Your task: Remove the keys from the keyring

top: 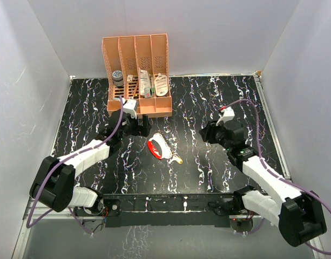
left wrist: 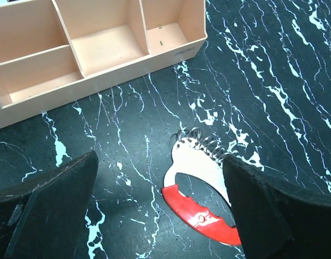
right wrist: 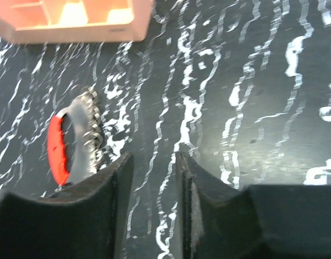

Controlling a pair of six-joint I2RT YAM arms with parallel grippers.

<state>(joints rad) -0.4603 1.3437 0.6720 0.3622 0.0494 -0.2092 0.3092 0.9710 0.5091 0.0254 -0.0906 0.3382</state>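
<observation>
Top view: nearest the lens is the left arm (top: 60,181), bolted at the table's (top: 208,108) near edge. The orange rack (top: 137,75) stands upright at the far side. Its bays, left to right, hold a dark-capped jar (top: 117,76), a small item we cannot identify, upright packets (top: 145,82) and a white oval item (top: 160,84). The red-and-white tag (top: 159,147) lies flat on the table in front of the rack. The gold key (top: 176,159) is just beyond it, farther from the rack; we cannot tell whether they are joined. The left gripper (top: 137,125) sits between rack and tag. The right gripper (top: 205,132) is well off from the rack.

Left wrist view: left gripper (left wrist: 160,159) fingers are spread wide, nothing between the pads. The tag (left wrist: 200,172) lies between them, and the keyring (left wrist: 200,141) wire is at the tag's rack-side end.

Right wrist view: right gripper (right wrist: 153,162) fingers are apart by a narrow gap, gripping nothing. The tag (right wrist: 65,145) is beside them, below the rack (right wrist: 73,27).
</observation>
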